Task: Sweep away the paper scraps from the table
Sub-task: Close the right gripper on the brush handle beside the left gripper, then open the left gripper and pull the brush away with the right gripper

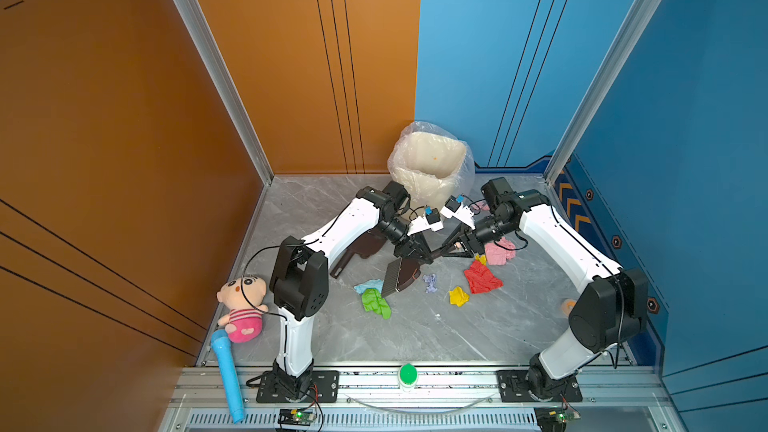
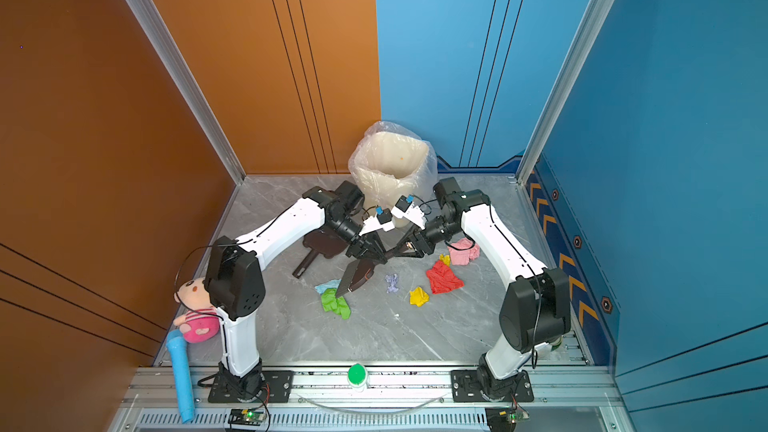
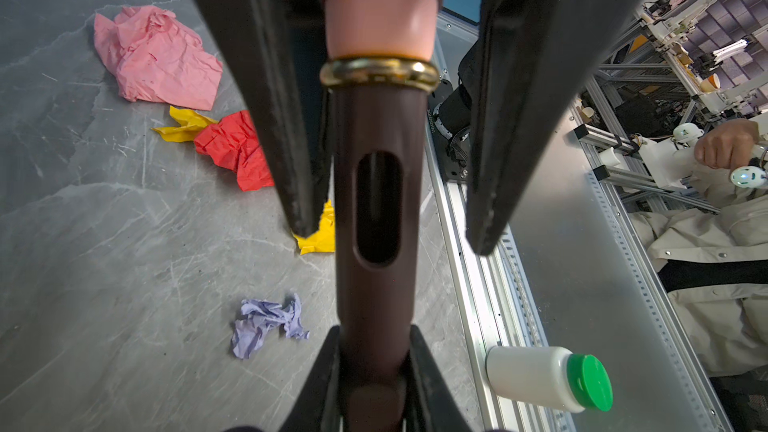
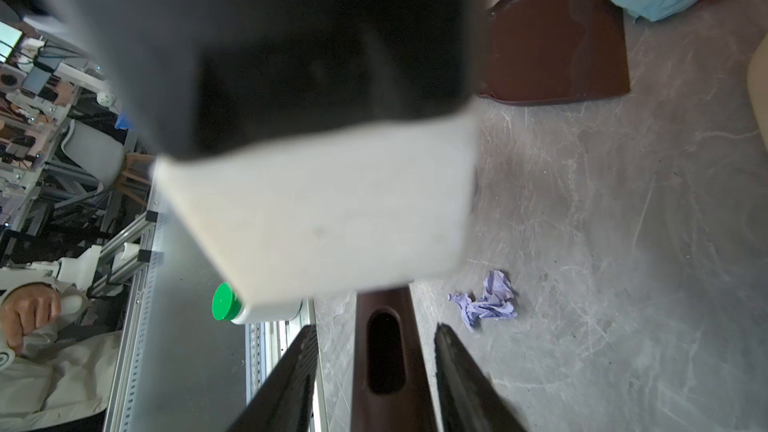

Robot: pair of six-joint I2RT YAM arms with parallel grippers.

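Paper scraps lie on the grey table point(image 1: 415, 334): pink point(image 1: 498, 252), red point(image 1: 482, 278), yellow point(image 1: 458, 296), lilac point(image 1: 431, 283), light blue point(image 1: 368, 285) and green point(image 1: 376, 303). My left gripper point(image 1: 417, 253) is shut on the handle point(image 3: 374, 126) of a brown brush. The brush's bristle head point(image 1: 399, 280) hangs next to the blue and green scraps. My right gripper point(image 1: 438, 252) stands open, its fingers point(image 3: 299, 184) straddling the handle's far end with a gap on each side. In the right wrist view the handle point(image 4: 386, 367) runs between those fingers. A brown dustpan point(image 1: 361, 247) lies under the left arm.
A cream bin lined with a clear bag point(image 1: 432, 168) stands at the back, just behind both wrists. A plush doll point(image 1: 241, 309) and a blue tube point(image 1: 228, 376) lie at the front left. A white bottle with a green cap point(image 1: 407, 376) rests on the front rail.
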